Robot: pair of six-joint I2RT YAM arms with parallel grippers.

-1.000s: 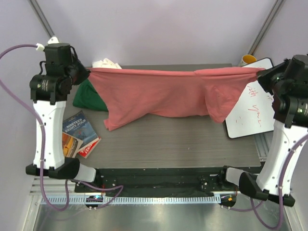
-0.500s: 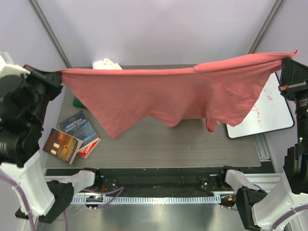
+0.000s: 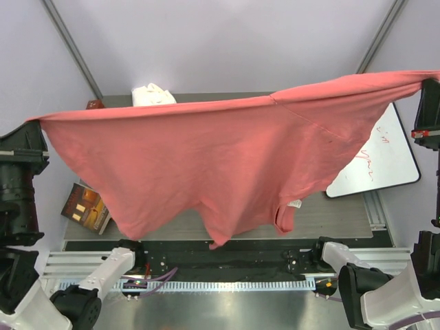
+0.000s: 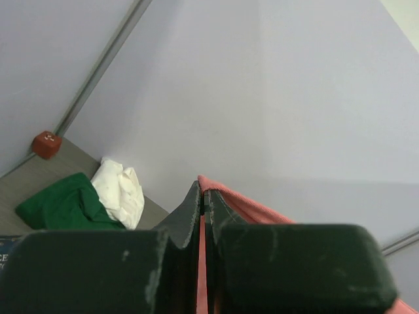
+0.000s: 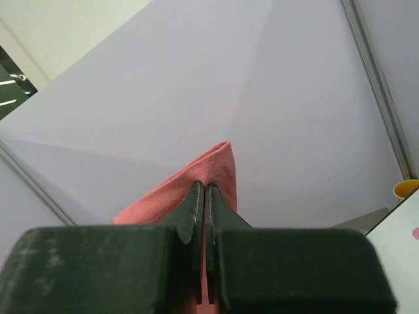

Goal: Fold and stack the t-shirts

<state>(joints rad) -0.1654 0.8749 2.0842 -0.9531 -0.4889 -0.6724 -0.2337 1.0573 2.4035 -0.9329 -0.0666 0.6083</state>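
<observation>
While both grippers pinch its top edge, we see the pink shirt (image 3: pixel 206 158) stretched wide in the air above the table (image 3: pixel 323 221), hiding most of the table from the overhead camera. Its upper hem runs nearly taut from the left gripper (image 3: pixel 34 129), off the table's left side, up to the right gripper (image 3: pixel 426 86), off its right side. The lower part sags in uneven points toward the table's near edge, and a small white label (image 3: pixel 295 203) shows at the neck opening. Each wrist view shows us jaws pressed together on a thin fold of pink cloth.

From above, the white shirt (image 3: pixel 152 94) and a small red block peek out at the table's far edge, with a whiteboard (image 3: pixel 385 158) on the table's right side and a book (image 3: pixel 86 206) on its left. The left wrist camera shows us what the cloth covers: a green shirt (image 4: pixel 62 208) crumpled on the table against the white one.
</observation>
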